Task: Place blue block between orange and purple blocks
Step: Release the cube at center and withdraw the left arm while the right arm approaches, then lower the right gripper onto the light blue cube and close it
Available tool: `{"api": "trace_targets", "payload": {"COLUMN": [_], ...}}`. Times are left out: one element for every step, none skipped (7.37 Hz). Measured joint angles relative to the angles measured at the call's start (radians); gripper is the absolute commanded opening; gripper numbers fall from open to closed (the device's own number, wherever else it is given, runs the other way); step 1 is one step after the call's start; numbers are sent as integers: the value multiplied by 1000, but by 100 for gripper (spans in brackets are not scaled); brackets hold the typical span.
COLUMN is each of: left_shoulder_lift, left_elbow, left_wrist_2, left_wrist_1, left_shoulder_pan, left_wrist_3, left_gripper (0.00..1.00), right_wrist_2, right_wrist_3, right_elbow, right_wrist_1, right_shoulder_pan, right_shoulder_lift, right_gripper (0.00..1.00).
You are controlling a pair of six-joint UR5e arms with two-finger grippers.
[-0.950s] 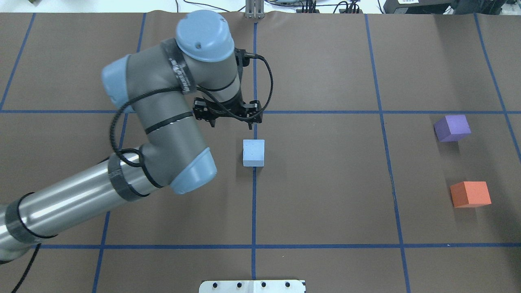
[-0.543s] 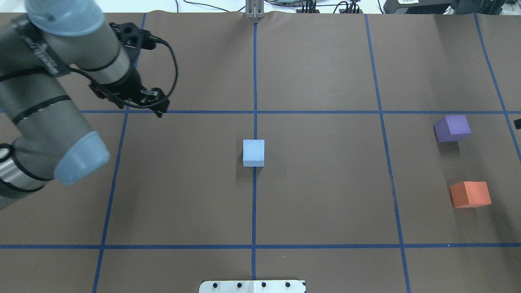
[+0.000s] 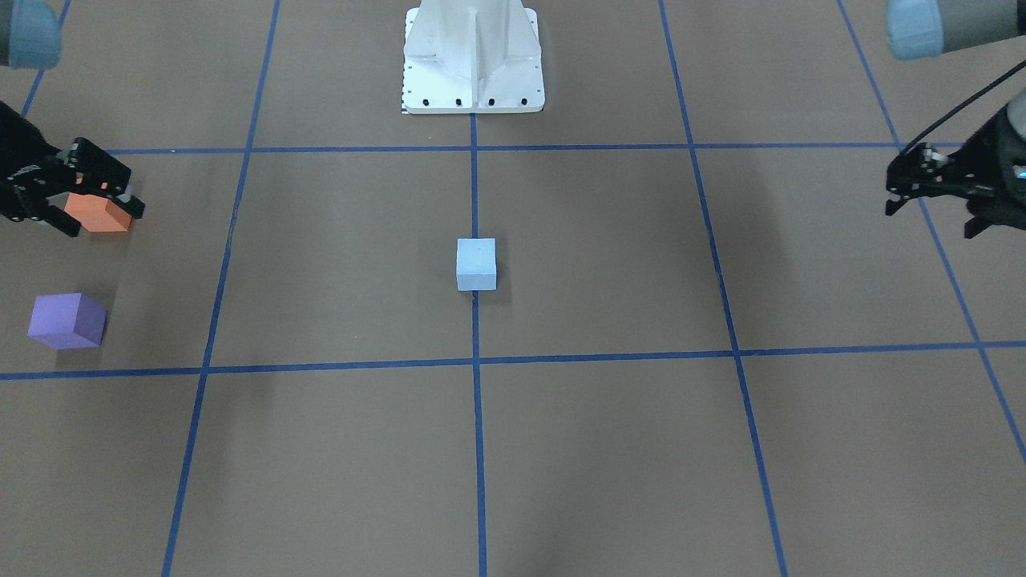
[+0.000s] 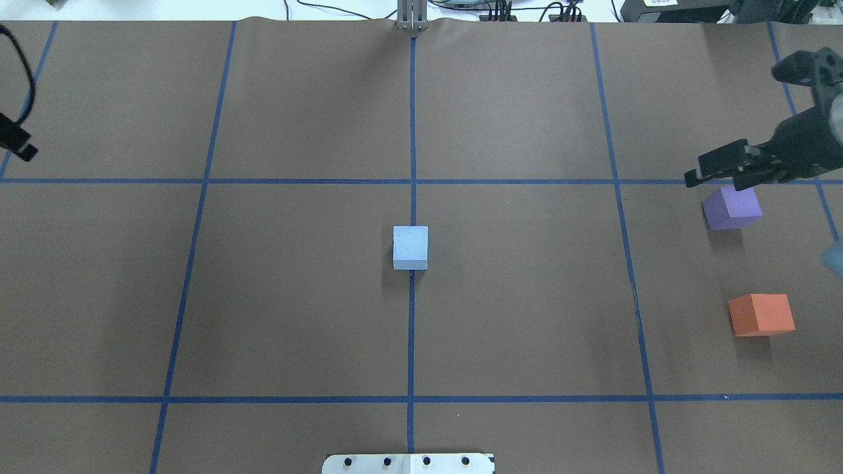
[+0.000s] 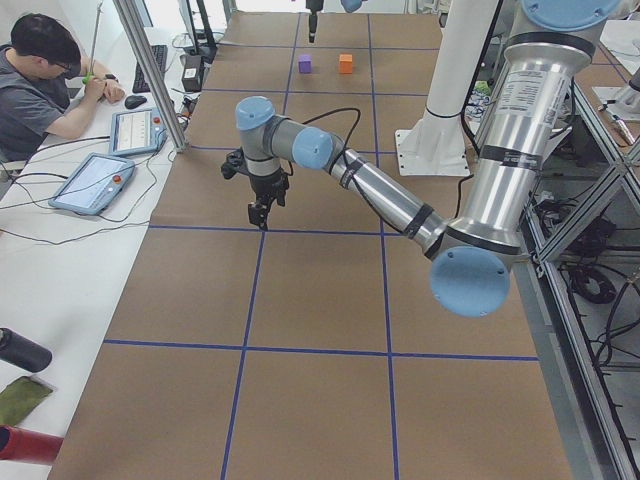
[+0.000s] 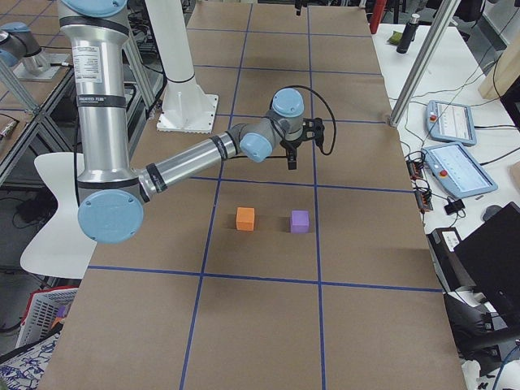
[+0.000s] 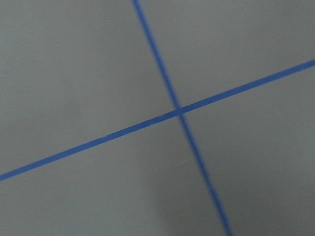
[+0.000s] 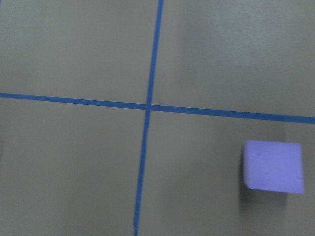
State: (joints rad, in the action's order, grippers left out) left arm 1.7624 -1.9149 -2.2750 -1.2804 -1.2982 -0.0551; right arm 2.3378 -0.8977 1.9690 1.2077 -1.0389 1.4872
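Now blue block (image 4: 410, 247) is seen unheld on desk (image 4: 527, 316), well apart from both pincers. Spread right pincer (image 3: 100, 219) is held near purple block (image 4: 732, 207) and orange block (image 4: 761, 315), likely for reach; left pincer (image 3: 930, 223) is held spread, aside.

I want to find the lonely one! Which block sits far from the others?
The blue block, alone mid-table; the purple block and orange block are neighbours.

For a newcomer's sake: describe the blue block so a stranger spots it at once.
From the robot's white base plate, follow the blue tape line out across the table. The blue block sits on it, alone mid-table; the purple block and orange block lie far to the robot's right.
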Motion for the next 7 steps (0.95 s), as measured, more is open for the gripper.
{"api": "trace_targets", "payload": {"left_shoulder_lift": [-57, -111, -156, -189, -213, -237, -262], "left_elbow": [33, 56, 68, 72, 74, 76, 76], "left_wrist_2": [-10, -14, -15, -16, -19, -38, -73], "left_wrist_1": [-4, -13, -23, -29, -31, -35, -47], "left_shoulder_pan": [-85, -150, -194, -217, -229, -244, -259], "left_wrist_3": [-120, -198, -234, -246, -248, -249, -248], "left_gripper": [100, 100, 100, 100, 100, 100, 100], "right_wrist_2": [-47, -111, -203, -309, -398, -457, -498], "right_wrist_3": [-80, -120, -150, -194, -244, -285, -309], "right_elbow": [1, 1, -2, -21, -67, -134, -207], "right_wrist_1": [37, 142, 283, 399, 458, 480, 487], "right_shoulder_pan": [75, 147, 236, 337, 420, 478, 516], "right_shoulder_lift": [-69, -167, -285, -400, -495, -576, -645], "right_gripper": [100, 100, 100, 100, 100, 100, 100]}}
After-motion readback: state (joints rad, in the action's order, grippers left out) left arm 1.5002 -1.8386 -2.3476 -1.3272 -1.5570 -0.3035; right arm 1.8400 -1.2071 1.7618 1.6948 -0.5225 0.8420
